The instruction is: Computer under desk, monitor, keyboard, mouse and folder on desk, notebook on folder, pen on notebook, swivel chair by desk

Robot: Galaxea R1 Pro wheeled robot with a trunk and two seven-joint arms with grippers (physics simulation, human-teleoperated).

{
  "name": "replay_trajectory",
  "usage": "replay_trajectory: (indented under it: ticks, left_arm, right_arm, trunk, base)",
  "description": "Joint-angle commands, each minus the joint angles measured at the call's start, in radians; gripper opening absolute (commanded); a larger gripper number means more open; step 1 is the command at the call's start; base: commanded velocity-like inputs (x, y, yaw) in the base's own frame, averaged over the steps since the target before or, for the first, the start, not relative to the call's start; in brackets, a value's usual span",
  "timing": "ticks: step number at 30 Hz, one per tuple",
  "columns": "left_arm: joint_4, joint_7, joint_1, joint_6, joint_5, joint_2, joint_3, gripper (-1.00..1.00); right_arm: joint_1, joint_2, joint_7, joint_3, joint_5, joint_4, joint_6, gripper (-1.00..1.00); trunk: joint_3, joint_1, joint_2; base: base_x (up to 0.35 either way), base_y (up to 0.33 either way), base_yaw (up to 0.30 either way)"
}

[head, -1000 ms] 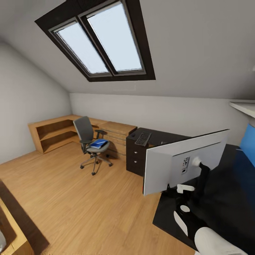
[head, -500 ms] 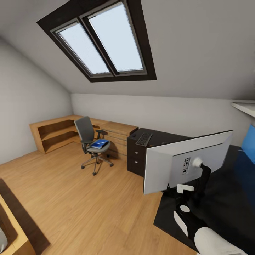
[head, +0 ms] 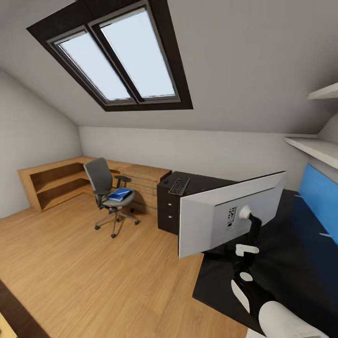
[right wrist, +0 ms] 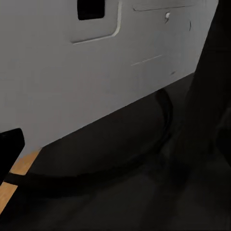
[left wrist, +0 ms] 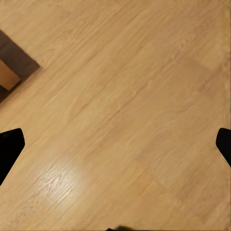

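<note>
The grey back of the monitor (head: 225, 216) stands close in front of me on a black surface (head: 291, 263), its black stand beside my right arm (head: 263, 305). In the right wrist view the monitor back (right wrist: 72, 72) is very near, and my right gripper (right wrist: 115, 144) looks open, with one fingertip (right wrist: 9, 144) at the frame edge. Farther off, the keyboard (head: 179, 186) lies on the black desk (head: 202, 180). The grey swivel chair (head: 99, 176) holds the blue folder (head: 118, 195). My left gripper (left wrist: 115, 144) hangs open over the wooden floor.
A low wooden shelf unit (head: 51, 180) runs along the far left wall behind the chair. A blue panel (head: 321, 197) and white wall shelves (head: 314, 145) are at the right. A dark rug corner (left wrist: 14, 62) lies on the floor. The ceiling slopes low.
The whole head view has swung right and slightly up, so desk, chair and shelves sit further left, with more of the blue panel and wall shelves showing. Nothing else visibly moved.
</note>
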Motion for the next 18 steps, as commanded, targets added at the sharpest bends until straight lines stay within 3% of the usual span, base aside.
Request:
replay_trajectory:
  ticks: [1,7,13,18]
  left_arm:
    - [-0.002,0.007,-0.014,0.003,0.006,-0.003,-0.005,1.00]
    - [0.001,0.007,-0.104,0.106,0.006,-0.017,-0.005,1.00]
    - [0.001,-0.016,-0.241,0.300,0.010,-0.022,-0.004,1.00]
    - [0.002,-0.032,-0.330,0.398,0.010,-0.038,-0.004,1.00]
  right_arm:
    - [-0.001,-0.001,-0.004,0.008,-0.011,0.001,-0.005,1.00]
    - [-0.001,-0.003,-0.005,0.008,-0.011,0.002,-0.006,1.00]
    - [-0.001,-0.003,-0.006,0.008,-0.011,0.002,-0.007,1.00]
    - [-0.001,-0.002,-0.007,0.007,-0.012,0.002,-0.006,1.00]
  trunk:
    - [-0.001,0.000,-0.001]
    - [0.004,0.000,-0.001]
    - [0.006,0.000,-0.001]
    - [0.005,0.000,-0.001]
  base:
    - [0.000,0.000,-0.208]
    - [0.000,0.000,-0.214]
    - [0.000,0.000,-0.219]
    - [0.000,0.000,-0.214]
